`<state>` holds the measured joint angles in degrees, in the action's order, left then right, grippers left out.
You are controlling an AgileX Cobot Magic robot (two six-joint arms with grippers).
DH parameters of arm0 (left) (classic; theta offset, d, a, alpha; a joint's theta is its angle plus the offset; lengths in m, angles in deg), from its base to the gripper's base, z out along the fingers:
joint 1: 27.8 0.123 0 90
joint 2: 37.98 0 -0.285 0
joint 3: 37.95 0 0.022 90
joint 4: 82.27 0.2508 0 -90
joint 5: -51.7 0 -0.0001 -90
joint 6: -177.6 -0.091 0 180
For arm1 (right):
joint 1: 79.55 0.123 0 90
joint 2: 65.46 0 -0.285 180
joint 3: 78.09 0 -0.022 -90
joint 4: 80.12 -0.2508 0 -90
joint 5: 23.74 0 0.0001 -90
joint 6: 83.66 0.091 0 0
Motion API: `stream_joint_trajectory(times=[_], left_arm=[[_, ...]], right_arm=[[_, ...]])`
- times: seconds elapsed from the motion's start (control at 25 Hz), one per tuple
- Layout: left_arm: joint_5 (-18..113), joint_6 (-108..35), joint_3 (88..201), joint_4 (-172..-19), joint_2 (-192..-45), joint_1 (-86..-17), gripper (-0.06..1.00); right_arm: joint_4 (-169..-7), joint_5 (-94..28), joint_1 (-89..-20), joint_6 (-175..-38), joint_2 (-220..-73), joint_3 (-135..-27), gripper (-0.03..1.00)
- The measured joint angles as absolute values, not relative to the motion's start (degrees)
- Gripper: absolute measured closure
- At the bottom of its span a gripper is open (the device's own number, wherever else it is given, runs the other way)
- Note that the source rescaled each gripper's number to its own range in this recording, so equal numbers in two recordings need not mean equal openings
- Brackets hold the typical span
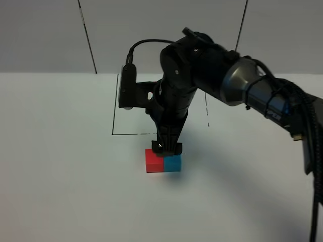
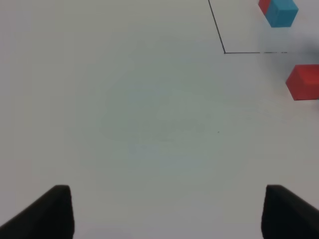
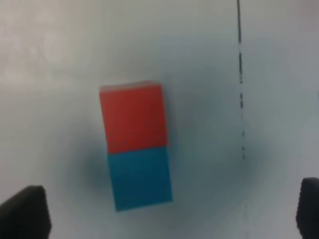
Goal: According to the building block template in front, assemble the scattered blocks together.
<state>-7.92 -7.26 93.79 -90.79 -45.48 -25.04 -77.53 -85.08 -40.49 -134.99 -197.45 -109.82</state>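
The two scattered blocks sit side by side and touching on the white table: the red cube (image 1: pixel 153 161) on the left and the cyan-blue cube (image 1: pixel 172 162) on the right. The right wrist view shows the red cube (image 3: pixel 132 117) and the blue cube (image 3: pixel 140 177) joined. My right gripper (image 1: pixel 167 148) hovers just above them, open and empty (image 3: pixel 167 209). The template pair (image 2: pixel 279 11) stands inside the black lines in the left wrist view; in the high view my right arm hides it. My left gripper (image 2: pixel 169 211) is open and empty over bare table.
Thin black lines (image 1: pixel 114 108) mark a square frame behind the loose blocks; its corner shows in the left wrist view (image 2: pixel 224 52). The right arm (image 1: pixel 242 83) reaches in from the right across the middle. The loose red cube (image 2: pixel 304 82) shows at the left wrist view's edge.
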Motion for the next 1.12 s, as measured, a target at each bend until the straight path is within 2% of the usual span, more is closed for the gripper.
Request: stream_joint_trajectory(times=[0.2, 0.72, 0.88, 1.0, 1.12], left_arm=[[-7.9, -7.3, 93.8, -90.8, -45.5, -25.0, 0.28], [-7.9, -7.3, 93.8, -90.8, -45.5, -25.0, 0.28], [-7.9, -7.3, 93.8, -90.8, -45.5, -25.0, 0.28], [-7.9, -7.3, 93.8, -90.8, -45.5, -25.0, 0.28], [-7.9, -7.3, 93.8, -90.8, -45.5, -25.0, 0.28]], right_arm=[[-80.6, -88.1, -40.4, -136.0, -204.7, -115.4, -0.03], [-79.7, -85.8, -41.2, -136.1, -212.6, -116.1, -0.01], [-80.1, -85.6, -41.7, -136.1, -213.6, -116.1, 0.06], [-80.6, -85.8, -42.1, -136.1, -214.1, -116.1, 0.15], [-81.0, -85.9, -42.1, -136.1, -214.3, -116.3, 0.29]])
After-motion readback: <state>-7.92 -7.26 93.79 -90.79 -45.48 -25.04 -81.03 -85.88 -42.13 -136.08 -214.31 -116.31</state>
